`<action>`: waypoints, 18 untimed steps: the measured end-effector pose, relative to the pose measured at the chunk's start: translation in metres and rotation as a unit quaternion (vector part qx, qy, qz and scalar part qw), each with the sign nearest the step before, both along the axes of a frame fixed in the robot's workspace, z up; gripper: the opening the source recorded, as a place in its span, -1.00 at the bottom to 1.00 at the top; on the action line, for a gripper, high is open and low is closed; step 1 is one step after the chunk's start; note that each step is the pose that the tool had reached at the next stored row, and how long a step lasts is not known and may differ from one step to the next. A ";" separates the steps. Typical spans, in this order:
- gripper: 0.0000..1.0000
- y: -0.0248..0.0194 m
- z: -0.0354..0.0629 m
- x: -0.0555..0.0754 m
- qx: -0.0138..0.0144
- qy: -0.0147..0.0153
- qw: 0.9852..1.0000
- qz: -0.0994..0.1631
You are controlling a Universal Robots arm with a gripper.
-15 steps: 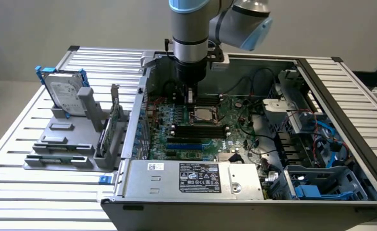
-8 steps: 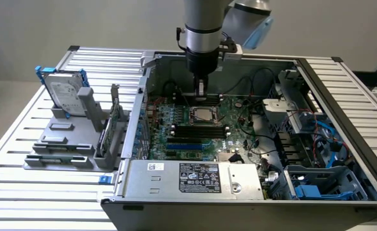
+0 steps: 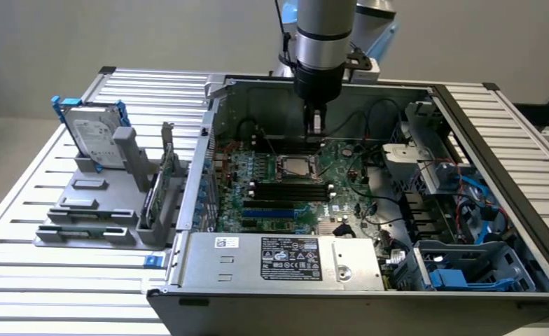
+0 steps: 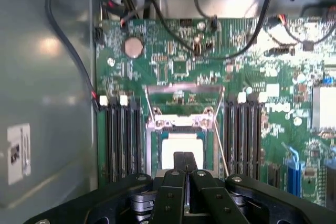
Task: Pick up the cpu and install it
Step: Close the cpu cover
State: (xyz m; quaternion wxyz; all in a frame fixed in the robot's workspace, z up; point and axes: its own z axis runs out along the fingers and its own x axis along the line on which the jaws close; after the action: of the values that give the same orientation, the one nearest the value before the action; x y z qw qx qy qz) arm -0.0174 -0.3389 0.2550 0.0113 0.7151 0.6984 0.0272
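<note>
You're looking at the gripper (image 3: 316, 130) down inside the open PC case (image 3: 498, 140), fingers pinched shut w/ nothing between them. The cpu (image 4: 181, 145) lies flat in the socket (image 4: 155, 150) on the mobo (image 3: 344, 178), right under the tips; can't tell if they touch. The socket's load frame (image 4: 184, 88) is tipped up. The hard drive (image 3: 95, 133) stands in the rack (image 3: 87, 210) at the exterior view's left.

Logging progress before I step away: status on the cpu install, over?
Gripper shut, nothing held, just over cpu. Cpu lying in socket, retention frame raised. No obstruction seen.
</note>
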 end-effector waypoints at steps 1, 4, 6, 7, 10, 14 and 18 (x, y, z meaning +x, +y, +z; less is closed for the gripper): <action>-0.79 0.0000 0.0015 0.004 0.000 0.000 1.000 0.000; -0.79 0.0000 0.0061 0.018 0.000 0.000 1.000 0.000; -0.79 0.0000 0.0092 0.027 0.000 0.000 1.000 0.000; -0.79 0.0000 0.0108 0.032 0.000 0.000 1.000 0.000; -0.79 0.0000 0.0149 0.045 0.000 0.000 1.000 0.000; -0.79 0.0000 0.0164 0.063 0.000 0.000 1.000 0.000; -0.79 0.0000 0.0105 0.070 0.000 0.000 1.000 0.000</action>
State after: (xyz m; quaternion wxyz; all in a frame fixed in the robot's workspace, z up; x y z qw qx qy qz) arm 0.0529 -0.3389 0.2656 0.0113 0.7149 0.6986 0.0272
